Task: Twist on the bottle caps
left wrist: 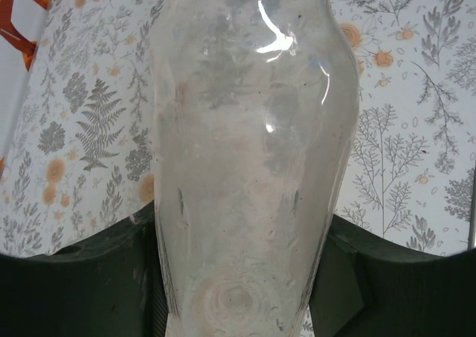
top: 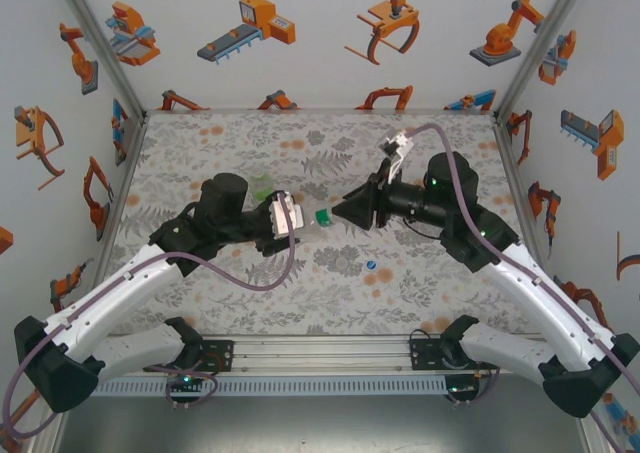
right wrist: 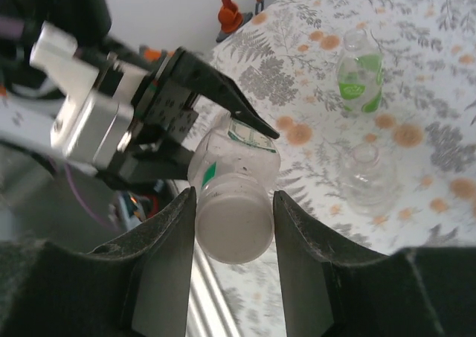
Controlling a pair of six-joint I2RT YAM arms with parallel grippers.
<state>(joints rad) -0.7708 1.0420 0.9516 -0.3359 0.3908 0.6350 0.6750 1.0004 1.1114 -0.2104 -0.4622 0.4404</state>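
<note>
Bottle with green band [right wrist: 236, 152]: tall and clear, held on its side in the air between the two grippers. Its neck points at the right gripper and its body sits in the left one.
Left gripper [left wrist: 238, 233]: clenched on the bottle's body, with a dark finger pressed to each side. In the left wrist view the bottle is cut off at the top edge at its green band and runs off the lower edge at its base.
Right gripper [right wrist: 234, 196]: grasping the pale cap [right wrist: 234, 233], one finger against each side of it.
Pale cap: at the bottle's mouth, directly between the right gripper's fingers. Whether its threads have caught cannot be made out.
Green bottle [right wrist: 359, 73]: squat and translucent, upright on the table [top: 430, 293], well beyond the right gripper. From above it is partly hidden behind the left arm.
Clear bottle [right wrist: 364, 175]: upright, between the green bottle and the right gripper and off to one side. It is faint against the flowered surface.
Blue cap [top: 371, 265]: on the table, nearer the arm bases than the right gripper and apart from both grippers. It is too small to tell which way up it lies.
</note>
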